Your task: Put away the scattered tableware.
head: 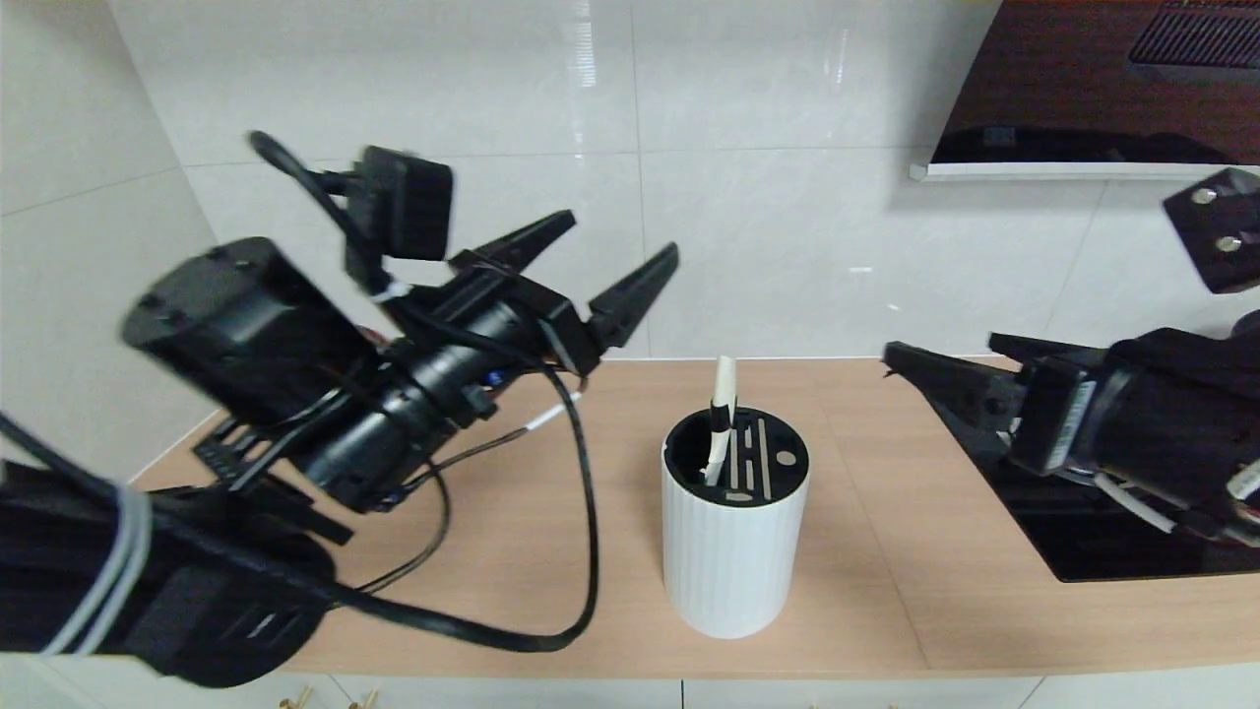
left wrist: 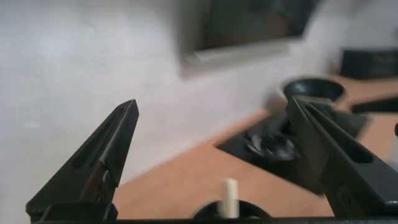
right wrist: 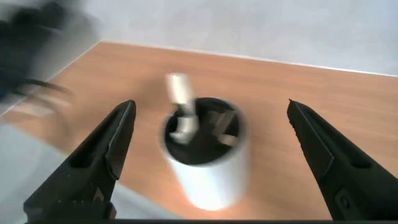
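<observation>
- Judging by what stands on the counter (head: 512, 532), you have one piece put away. A white-handled utensil (head: 724, 394) sits in a slot of the white ribbed holder (head: 733, 551), its handle poking up above the black slotted top.
- You carry nothing in either hand, so no piece is on its way to the holder. Whether more tableware waits elsewhere cannot be told from these views, so treat the task as far along but not certainly finished.
- Your left hand (head: 622, 236) hangs high above the counter, up and to the left of the holder. Its fingers are spread wide and empty, pointing toward the tiled wall (head: 787, 148). The utensil's handle lies lower and well apart from those fingertips.
- Your right hand (head: 940, 359) sits on the holder's right, above the near edge of the black cooktop (head: 1083, 542), fingers spread and holding nothing. It points toward the holder, which your right wrist view frames between the two fingers, near but not touching.
- The holder's top shows several free slots beside the utensil, so there looks to be room if another piece turns up.
</observation>
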You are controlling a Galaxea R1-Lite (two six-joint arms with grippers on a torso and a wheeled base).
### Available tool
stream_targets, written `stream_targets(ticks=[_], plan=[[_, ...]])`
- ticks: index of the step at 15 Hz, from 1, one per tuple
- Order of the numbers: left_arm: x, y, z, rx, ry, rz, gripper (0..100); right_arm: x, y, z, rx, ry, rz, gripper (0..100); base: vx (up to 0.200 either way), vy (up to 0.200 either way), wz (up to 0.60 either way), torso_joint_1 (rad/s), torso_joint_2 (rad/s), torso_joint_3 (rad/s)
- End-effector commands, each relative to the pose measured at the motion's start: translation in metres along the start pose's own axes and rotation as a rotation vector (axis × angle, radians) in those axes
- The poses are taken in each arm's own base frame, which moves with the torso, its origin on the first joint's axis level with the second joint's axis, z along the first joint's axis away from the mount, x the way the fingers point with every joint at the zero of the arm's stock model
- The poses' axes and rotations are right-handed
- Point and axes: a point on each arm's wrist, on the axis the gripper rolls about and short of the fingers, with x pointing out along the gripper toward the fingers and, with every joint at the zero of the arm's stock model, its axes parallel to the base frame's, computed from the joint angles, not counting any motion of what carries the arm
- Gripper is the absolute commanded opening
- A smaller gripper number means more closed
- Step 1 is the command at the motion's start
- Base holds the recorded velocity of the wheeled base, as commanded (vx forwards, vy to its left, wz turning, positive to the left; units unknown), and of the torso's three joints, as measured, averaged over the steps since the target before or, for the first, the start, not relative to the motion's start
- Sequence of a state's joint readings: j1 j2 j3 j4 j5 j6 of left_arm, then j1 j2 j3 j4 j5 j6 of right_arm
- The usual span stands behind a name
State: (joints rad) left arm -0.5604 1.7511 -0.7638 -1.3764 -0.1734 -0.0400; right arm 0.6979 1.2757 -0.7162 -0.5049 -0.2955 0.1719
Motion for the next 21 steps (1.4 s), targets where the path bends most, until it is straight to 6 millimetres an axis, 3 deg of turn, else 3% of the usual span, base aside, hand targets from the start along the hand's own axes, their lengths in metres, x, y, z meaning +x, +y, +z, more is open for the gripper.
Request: stream_targets(ticks=[1, 3, 4, 5, 6, 8, 9, 11, 12, 15, 17, 18, 19, 21], plan=[[-0.09, 0.012, 0.058, 0.032, -0.04, 0.14, 100, -0.059, -0.048, -0.005, -0.011, -0.097, -0.195, 100, 0.0, 0.0, 0.0, 0.0, 0.0, 0.0], [-0.134, 0.002, 0.068, 0.026, -0.003, 0.188, 100, -0.101, -0.063, -0.017, -0.059, -0.171, -0.284, 100, 0.0, 0.0, 0.0, 0.0, 0.0, 0.0], [-0.14, 0.0, 0.069, 0.025, 0.002, 0.196, 100, -0.109, -0.064, -0.017, -0.064, -0.191, -0.294, 100, 0.0, 0.0, 0.0, 0.0, 0.0, 0.0], [-0.183, -0.015, 0.081, 0.016, 0.011, 0.257, 100, -0.149, -0.068, -0.028, -0.071, -0.276, -0.351, 100, 0.0, 0.0, 0.0, 0.0, 0.0, 0.0], [-0.206, -0.022, 0.089, 0.008, 0.004, 0.288, 100, -0.172, -0.068, -0.033, -0.079, -0.322, -0.379, 100, 0.0, 0.0, 0.0, 0.0, 0.0, 0.0], [-0.254, -0.036, 0.097, 0.032, 0.028, 0.39, 100, -0.206, -0.064, -0.043, -0.114, -0.37, -0.43, 100, 0.0, 0.0, 0.0, 0.0, 0.0, 0.0], [-0.264, -0.04, 0.098, 0.039, 0.034, 0.411, 100, -0.212, -0.063, -0.045, -0.125, -0.378, -0.432, 100, 0.0, 0.0, 0.0, 0.0, 0.0, 0.0], [-0.309, -0.065, 0.095, 0.066, 0.055, 0.487, 100, -0.242, -0.06, -0.062, -0.168, -0.415, -0.438, 100, 0.0, 0.0, 0.0, 0.0, 0.0, 0.0], [-0.318, -0.072, 0.092, 0.08, 0.04, 0.507, 100, -0.25, -0.06, -0.069, -0.167, -0.429, -0.443, 100, 0.0, 0.0, 0.0, 0.0, 0.0, 0.0], [-0.334, -0.084, 0.08, 0.1, 0.036, 0.543, 100, -0.251, -0.057, -0.069, -0.139, -0.439, -0.517, 100, 0.0, 0.0, 0.0, 0.0, 0.0, 0.0], [-0.34, -0.087, 0.066, 0.102, 0.057, 0.574, 100, -0.249, -0.056, -0.071, -0.142, -0.431, -0.549, 100, 0.0, 0.0, 0.0, 0.0, 0.0, 0.0], [-0.343, -0.086, 0.048, 0.098, 0.084, 0.61, 100, -0.246, -0.056, -0.075, -0.137, -0.42, -0.577, 100, 0.0, 0.0, 0.0, 0.0, 0.0, 0.0], [-0.343, -0.082, 0.038, 0.086, 0.113, 0.627, 100, -0.244, -0.054, -0.081, -0.138, -0.414, -0.615, 100, 0.0, 0.0, 0.0, 0.0, 0.0, 0.0], [-0.344, -0.074, 0.015, 0.101, 0.147, 0.69, 100, -0.236, -0.058, -0.115, -0.153, -0.319, -0.666, 100, 0.0, 0.0, 0.0, 0.0, 0.0, 0.0]])
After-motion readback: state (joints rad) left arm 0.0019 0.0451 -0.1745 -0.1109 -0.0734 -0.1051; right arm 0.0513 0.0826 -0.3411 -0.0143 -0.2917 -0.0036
